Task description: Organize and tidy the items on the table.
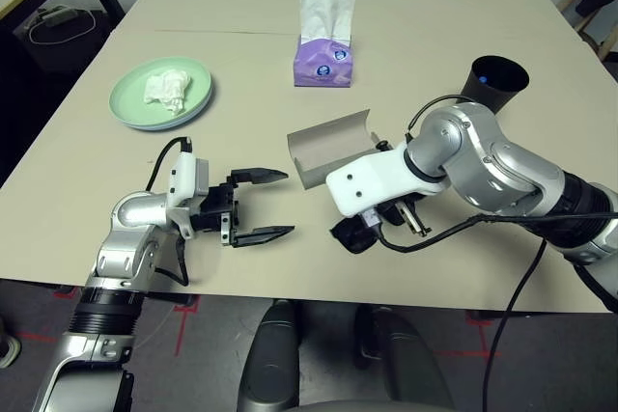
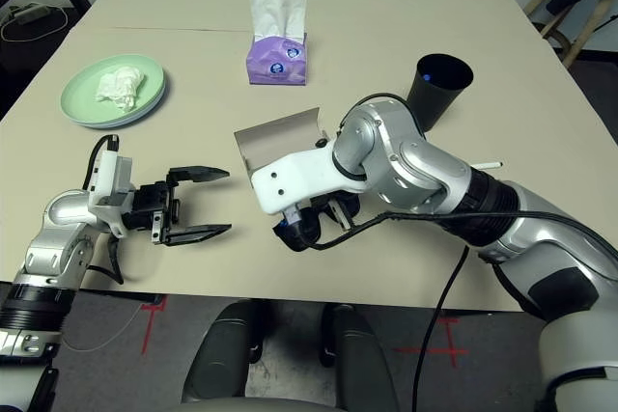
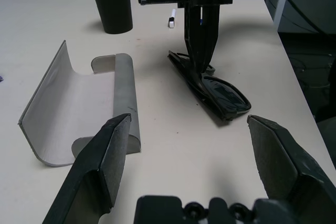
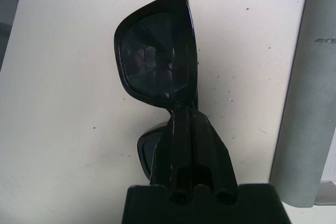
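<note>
Sunglasses sitting on table near front edge, just beside open grey glasses case, right gripper pinching them at frame middle, fingers closed on it. Lying folded, one lens pointing toward left gripper, which is hovering w/ fingers wide apart, holding nothing.

Handling, judging only: looking light, rigid plastic, glossy so prob slippery under hard black fingers; lenses scratch-prone, hinges weak pt. Gripping at bridge / thick frame bar, not on lens face, not on thin arms. Keeping squeeze moderate, avoiding twist, since narrow pinch likely letting them swing.

Case: thin curved shell, lying open w/ hollow side up, looking light & likely sliding if nudged. Prob needing left gripper bracing its wall while glasses going in. Lowering lengthwise along the trough, not across.

Rest: black cup standing behind right arm, pen lying near it, crumpled tissue sitting on green plate far left, tissue box mid-table.
</note>
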